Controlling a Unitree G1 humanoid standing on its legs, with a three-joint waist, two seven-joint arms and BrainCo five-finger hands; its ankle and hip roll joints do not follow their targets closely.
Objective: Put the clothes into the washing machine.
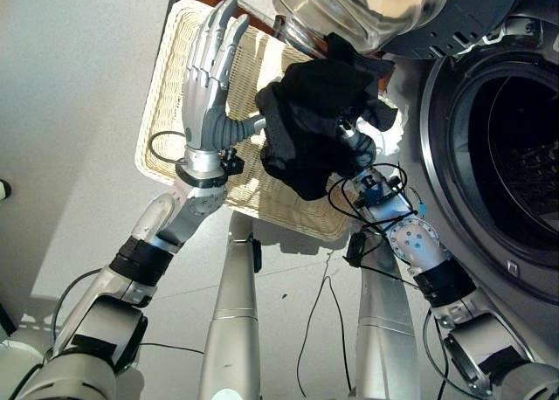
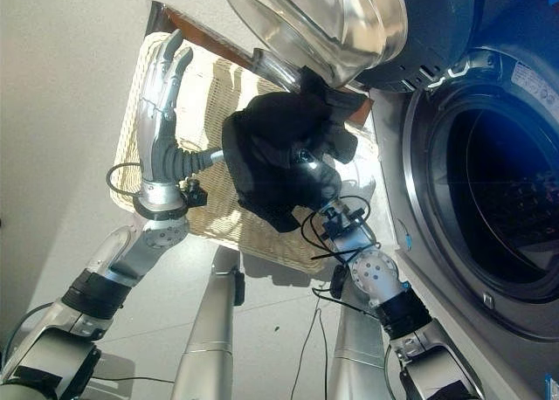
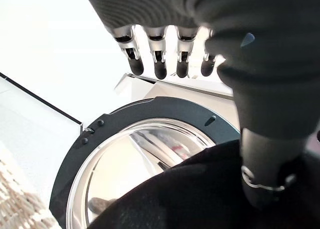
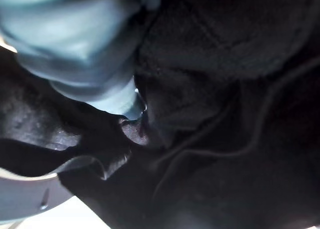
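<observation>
The right hand [image 1: 354, 147] holds a bunched black garment [image 1: 310, 125] lifted above the wicker basket [image 1: 175, 77]; its fingers are buried in the cloth, so I cannot tell how firmly they close. The left hand [image 1: 208, 64] hovers over the basket at about 9 o'clock from the garment, fingers straight and released, thumb toward the cloth. The washing machine drum opening [image 1: 515, 155] lies at 3 o'clock, and its glass door [image 1: 367, 7] hangs open at 12 o'clock, just beside the bundle. The likely trouble: loose folds trail below the hand and could snag the basket rim or the door edge on the swing across, or drape over the drum's lip and slide to the floor [image 1: 70, 112].
</observation>
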